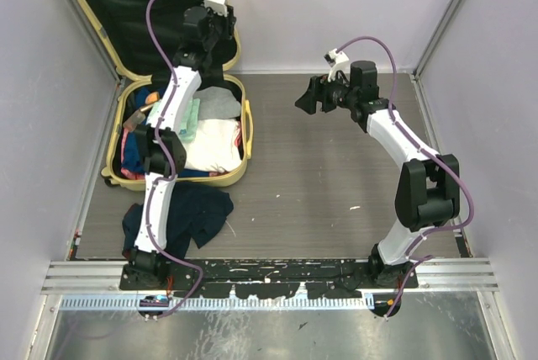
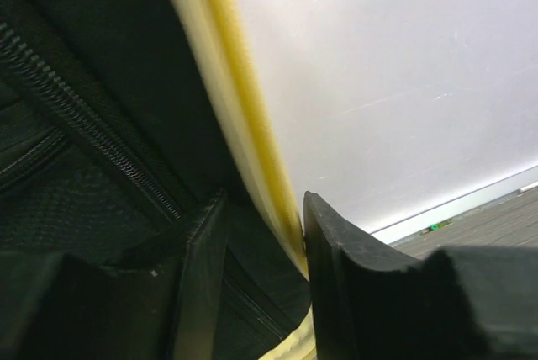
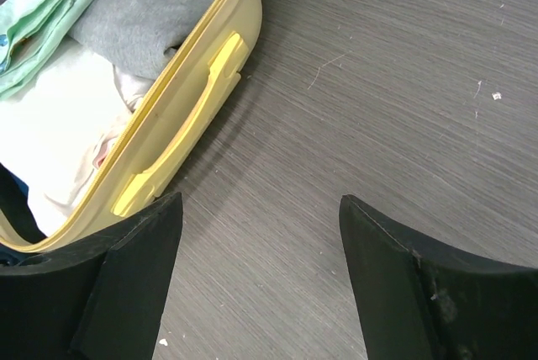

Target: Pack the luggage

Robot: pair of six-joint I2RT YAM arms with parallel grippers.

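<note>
The luggage lies open at the table's far left, its black-lined lid standing up against the wall. White, grey and mint-green clothes fill its base. My left gripper is at the lid's right edge. In the left wrist view it straddles the yellow rim: the right finger touches the rim, the left finger sits over the black lining with a gap. My right gripper hovers open over bare table, right of the luggage handle.
A dark blue garment lies on the table in front of the luggage, beside the left arm's base. Grey walls close in the table on the left, back and right. The wood-grain tabletop stretches right of the luggage.
</note>
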